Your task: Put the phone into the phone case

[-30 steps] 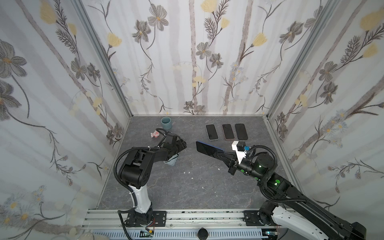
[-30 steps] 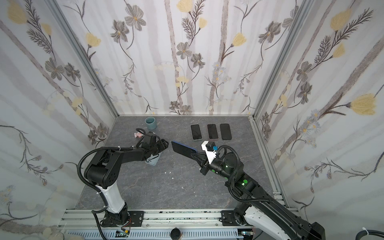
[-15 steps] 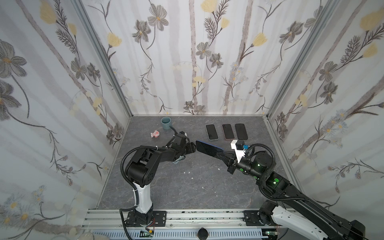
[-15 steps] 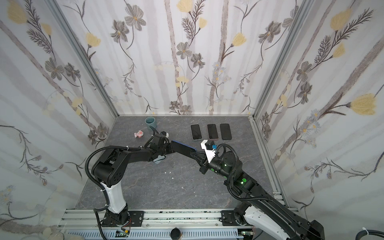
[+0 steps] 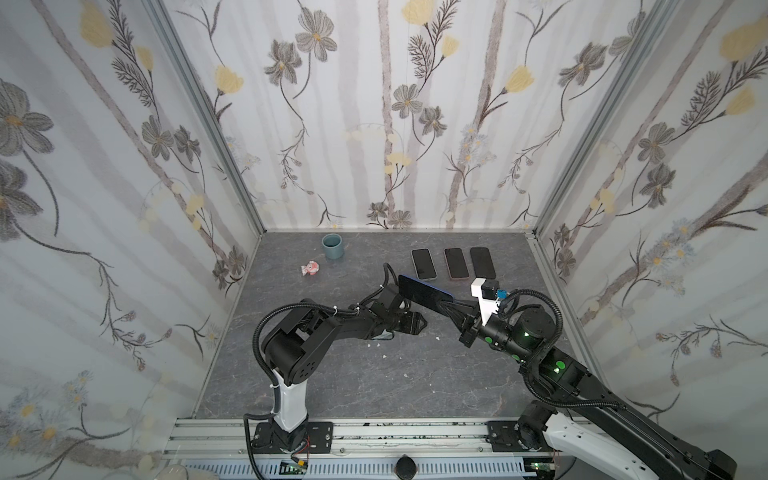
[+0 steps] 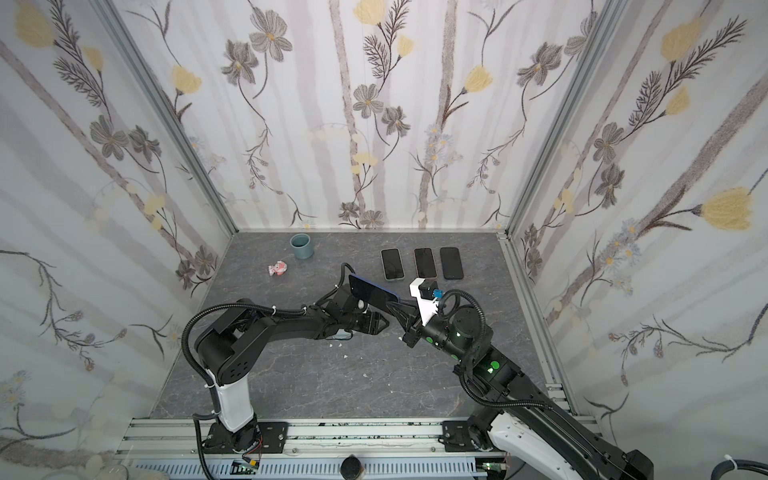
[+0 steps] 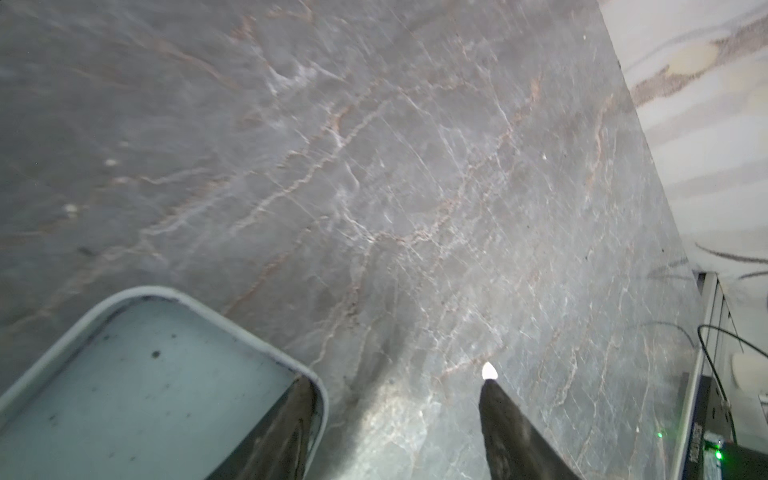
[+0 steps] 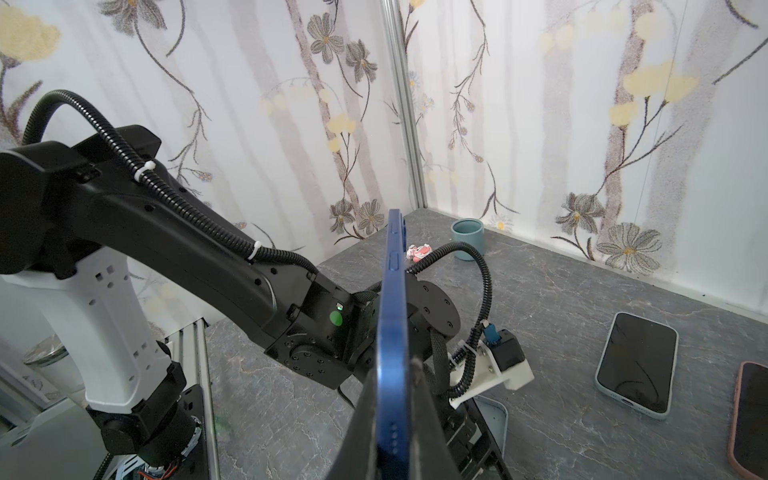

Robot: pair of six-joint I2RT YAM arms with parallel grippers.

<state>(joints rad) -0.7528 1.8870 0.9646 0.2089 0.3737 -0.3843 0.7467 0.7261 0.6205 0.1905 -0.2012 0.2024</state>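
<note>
While the right gripper (image 5: 452,306) pinches it by one end, its fingers pressed on both flat faces, the blue phone (image 5: 423,291) hangs in the air over the middle of the bench (image 5: 332,374), somewhat nearer the far edge than the near one. It is tilted, its free end higher and pointing toward the far left corner. In the right wrist view the blue phone (image 8: 392,316) shows edge-on, with the side buttons facing the camera.

Below and just to the left of it, the phone case (image 7: 145,382), pale grey-blue with a raised rim, lies open side up on the bench. In both top views it is almost wholly hidden under the left arm; only a sliver (image 6: 343,333) shows. The left gripper (image 7: 397,390) is low over the bench with its jaws spread. One finger (image 7: 291,424) overlaps the case's corner and the other (image 7: 507,428) is over bare stone, beside a white crumb (image 7: 489,371). Whether the finger touches the case cannot be told.

Three more phones (image 5: 424,264) (image 5: 456,263) (image 5: 483,262) lie side by side, screens up, near the far edge toward the right corner. A grey-blue cup (image 5: 332,246) stands upright by the far edge nearer the left corner, with a small pink and white object (image 5: 311,268) beside it.
</note>
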